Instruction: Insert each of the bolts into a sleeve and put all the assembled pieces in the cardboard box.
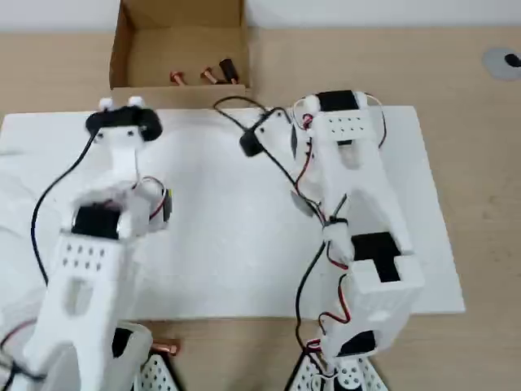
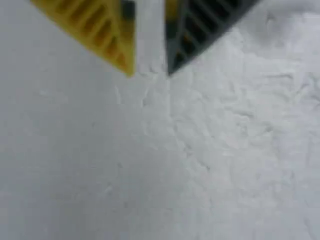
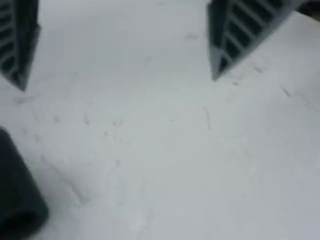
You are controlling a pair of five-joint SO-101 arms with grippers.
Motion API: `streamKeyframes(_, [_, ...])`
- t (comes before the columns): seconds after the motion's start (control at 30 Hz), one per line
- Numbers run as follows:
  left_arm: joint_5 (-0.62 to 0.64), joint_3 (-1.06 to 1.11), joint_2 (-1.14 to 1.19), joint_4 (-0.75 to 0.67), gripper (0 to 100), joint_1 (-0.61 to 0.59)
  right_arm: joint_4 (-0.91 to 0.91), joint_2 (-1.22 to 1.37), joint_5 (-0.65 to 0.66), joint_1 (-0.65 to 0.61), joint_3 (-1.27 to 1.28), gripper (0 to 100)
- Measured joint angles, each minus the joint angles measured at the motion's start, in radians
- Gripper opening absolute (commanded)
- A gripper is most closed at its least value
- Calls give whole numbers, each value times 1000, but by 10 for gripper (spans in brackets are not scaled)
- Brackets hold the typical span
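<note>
— What does the cardboard box (image 1: pixel 119 57) hold?
— It stands at the upper middle of the high view, on the wooden worktop (image 1: pixel 472 163) just past the white board (image 1: pixel 220 244). Along its near wall lie three assembled pieces (image 1: pixel 207 76), I think; they are small there, copper-coloured with dark ends.

— And the grippers?
— The left gripper (image 2: pixel 149 72) hangs close above the white board. Its yellow and dark fingers (image 2: pixel 107 35) are a little apart, with nothing between them. The right gripper (image 3: pixel 120 80) is over the board too, fingers (image 3: pixel 235 40) spread wide, holding nothing.

— Any loose parts?
— A black sleeve (image 3: pixel 15 200) lies on the board near the right gripper, outside its fingers. A copper bolt (image 1: pixel 165 349) lies on the worktop at the lower left of the high view, by an arm's base.
</note>
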Motion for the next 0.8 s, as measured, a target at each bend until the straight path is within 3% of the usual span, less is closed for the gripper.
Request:
streamKeyframes(0.13, [14, 161, -187, -104, 53, 0, -37, 5, 187, 26, 14, 274])
streamKeyframes(0.23, [14, 288, -310, -186, 53, 0, -54, 57, 239, 41, 14, 274])
streamKeyframes(0.8, [14, 778, -985, -222, 53, -5, -37, 227, 252, 37, -37, 274])
